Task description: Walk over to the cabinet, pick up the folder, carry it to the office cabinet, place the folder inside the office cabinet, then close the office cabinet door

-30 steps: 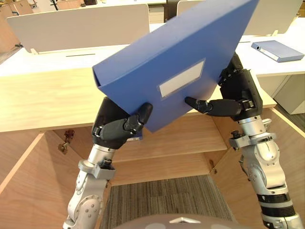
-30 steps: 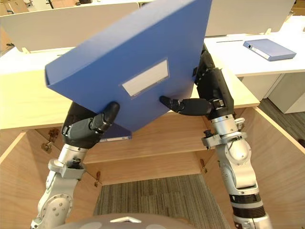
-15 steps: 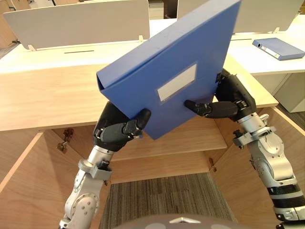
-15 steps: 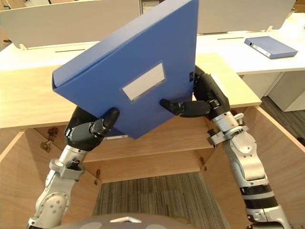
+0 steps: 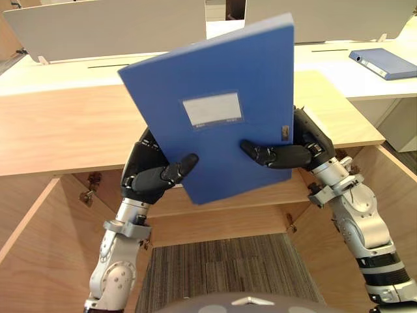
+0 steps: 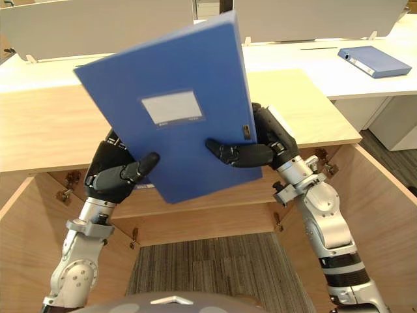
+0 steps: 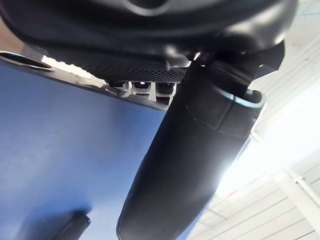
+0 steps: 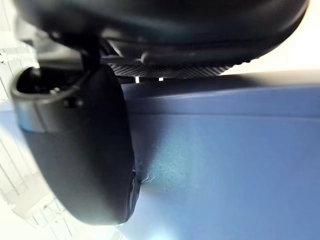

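I hold a blue folder (image 5: 215, 130) with a white label almost upright in front of me, above the open wooden office cabinet (image 5: 65, 130). My left hand (image 5: 153, 179) pinches its lower left edge, thumb on the front face and fingers behind. On the right edge sits my right hand (image 5: 287, 155), its thumb lying across the front by a small clasp. The left wrist view shows the thumb (image 7: 190, 165) pressed on the blue cover (image 7: 60, 150). In the right wrist view the thumb (image 8: 75, 145) rests on the folder (image 8: 225, 165).
Below the folder, a shelf (image 5: 260, 192) spans the cabinet, whose doors stand open at left (image 5: 26, 248) and right (image 5: 391, 189). Grey carpet (image 5: 221, 267) lies between them. A second blue folder (image 5: 384, 63) rests on the white desk at the far right.
The folder has swung from a steep slant to nearly upright, its label now level. Both hands turned with it and kept their hold; the right hand came lower and nearer.
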{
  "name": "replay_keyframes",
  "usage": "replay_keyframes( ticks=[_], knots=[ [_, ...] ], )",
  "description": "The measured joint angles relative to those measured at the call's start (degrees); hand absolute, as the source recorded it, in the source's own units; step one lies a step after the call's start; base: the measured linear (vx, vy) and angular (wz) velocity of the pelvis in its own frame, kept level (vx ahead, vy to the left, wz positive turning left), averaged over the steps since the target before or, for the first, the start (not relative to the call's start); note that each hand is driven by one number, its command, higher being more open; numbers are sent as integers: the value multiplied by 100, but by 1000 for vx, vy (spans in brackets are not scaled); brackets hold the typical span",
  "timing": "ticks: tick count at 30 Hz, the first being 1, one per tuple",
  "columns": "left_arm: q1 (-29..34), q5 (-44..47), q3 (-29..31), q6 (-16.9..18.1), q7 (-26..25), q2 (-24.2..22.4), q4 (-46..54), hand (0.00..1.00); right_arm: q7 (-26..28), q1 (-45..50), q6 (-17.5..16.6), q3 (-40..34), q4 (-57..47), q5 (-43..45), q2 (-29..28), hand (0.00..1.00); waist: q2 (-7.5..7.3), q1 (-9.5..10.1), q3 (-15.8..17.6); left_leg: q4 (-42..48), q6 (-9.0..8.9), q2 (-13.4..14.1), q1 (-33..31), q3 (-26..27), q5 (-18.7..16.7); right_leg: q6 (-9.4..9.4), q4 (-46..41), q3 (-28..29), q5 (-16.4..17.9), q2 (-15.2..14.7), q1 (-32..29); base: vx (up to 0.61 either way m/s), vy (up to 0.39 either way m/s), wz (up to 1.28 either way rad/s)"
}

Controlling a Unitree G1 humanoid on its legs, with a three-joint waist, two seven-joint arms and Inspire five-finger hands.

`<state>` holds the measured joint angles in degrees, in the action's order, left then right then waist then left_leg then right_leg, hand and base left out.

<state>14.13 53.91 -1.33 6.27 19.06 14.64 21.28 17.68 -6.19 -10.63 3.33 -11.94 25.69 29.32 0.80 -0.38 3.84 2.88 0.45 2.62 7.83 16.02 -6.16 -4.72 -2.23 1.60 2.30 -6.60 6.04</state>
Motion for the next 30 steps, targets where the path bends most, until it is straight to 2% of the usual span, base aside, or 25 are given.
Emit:
replay_keyframes(
  ticks=[7,17,22,30],
  knots=[
    [40,-771,186,151,-458,-611,158,100,-469,10,62,-360,-456,-323,-936,0,1,15,1,-19,6,-17,-30,-93,3,-15,-3,-43,-10,-16,2,14,-13,7],
    [337,-2013,1375,985,-1645,-1669,789,100,-766,515,-66,-722,-1307,-349,-1878,0,18,35,10,-77,8,-8,26,-250,4,-15,-8,-200,-10,-21,108,19,-18,9],
    [962,-2277,1606,989,-1934,-1901,736,100,-808,771,-71,-887,-1443,-378,-2115,0,29,47,20,-93,14,-8,9,-299,8,-16,-8,-272,-10,-36,112,13,-19,6],
    [1161,-2559,1579,914,-1929,-1952,-339,100,-770,959,-71,-869,-1735,-312,-2129,0,29,56,19,-95,22,-4,-3,-403,15,-16,-8,-328,-9,-34,151,14,-20,7]
  ],
)
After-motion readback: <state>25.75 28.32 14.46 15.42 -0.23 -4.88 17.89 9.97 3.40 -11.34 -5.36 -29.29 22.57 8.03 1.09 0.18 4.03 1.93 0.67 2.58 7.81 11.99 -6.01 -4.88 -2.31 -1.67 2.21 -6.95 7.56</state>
